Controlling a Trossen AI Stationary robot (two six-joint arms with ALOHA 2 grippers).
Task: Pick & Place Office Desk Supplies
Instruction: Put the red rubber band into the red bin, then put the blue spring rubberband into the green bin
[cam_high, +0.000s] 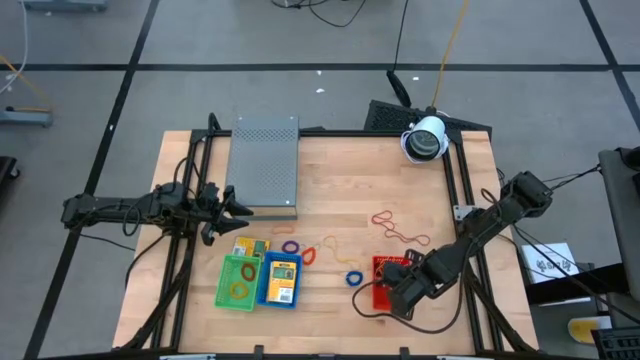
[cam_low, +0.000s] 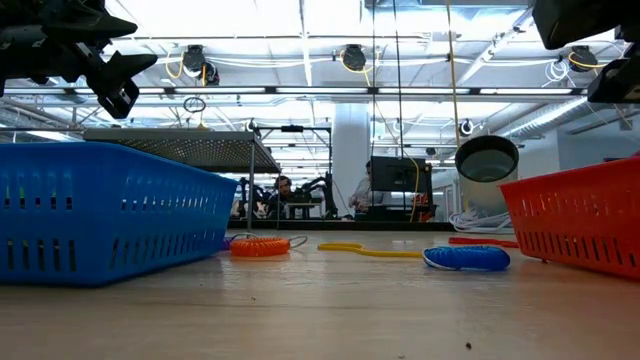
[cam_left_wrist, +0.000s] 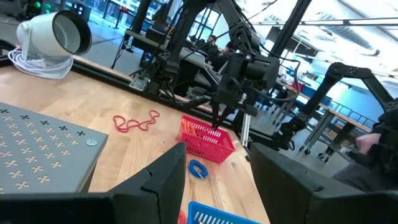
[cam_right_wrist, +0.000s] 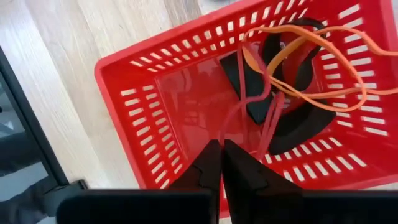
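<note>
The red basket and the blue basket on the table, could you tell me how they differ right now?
The red basket sits on the table's right side under the right gripper, whose fingers are shut on a thin red rubber band; the blue basket lies left of centre beside a green basket with no gripper above it. The red basket holds orange rubber bands and black pieces; the blue basket holds a yellow packet. Both are small slotted plastic baskets.
</note>
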